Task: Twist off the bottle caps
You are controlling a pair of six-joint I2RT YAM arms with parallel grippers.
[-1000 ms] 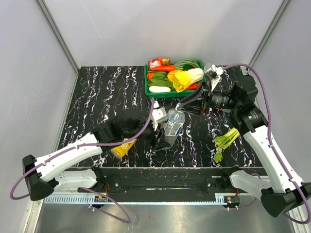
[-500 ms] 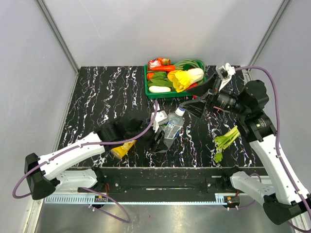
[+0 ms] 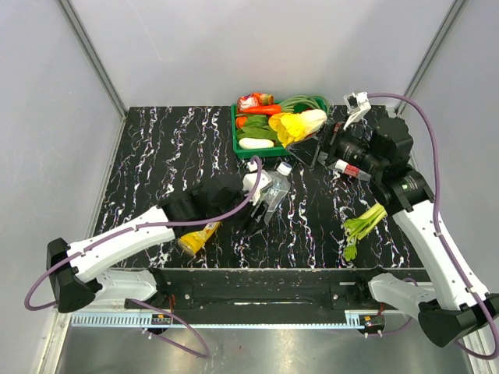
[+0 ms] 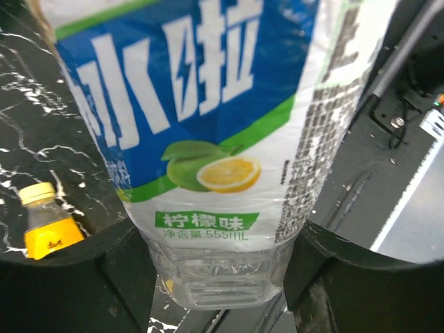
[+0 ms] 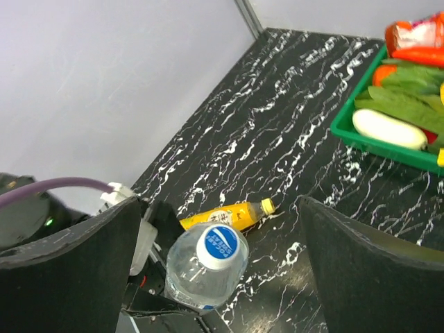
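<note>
Blue on top with a white rim and printed lettering, the cap (image 5: 220, 244) you are working on sits screwed onto the neck of the clear water bottle (image 3: 273, 191), near the middle of the black marbled table (image 3: 171, 148). The bottle leans, its cap end pointing toward the far right. Its label shows a blue band with large white characters, a green stripe and a pictured lemon half. Your left gripper (image 3: 263, 204) is clamped on the bottle's lower body, with a finger (image 4: 125, 267) pressed to each side just above the ribbed base. Your right gripper (image 3: 309, 151) hangs beyond the cap, apart from it, just in front of the green tray (image 5: 354, 139) of vegetables. Its jaws stand wide apart with nothing between them. The orange juice bottle (image 5: 225, 216) lies on its side on the table near the left arm, its yellow cap (image 5: 267, 205) in place. A bunch of celery (image 3: 362, 224) lies near the right arm.
</note>
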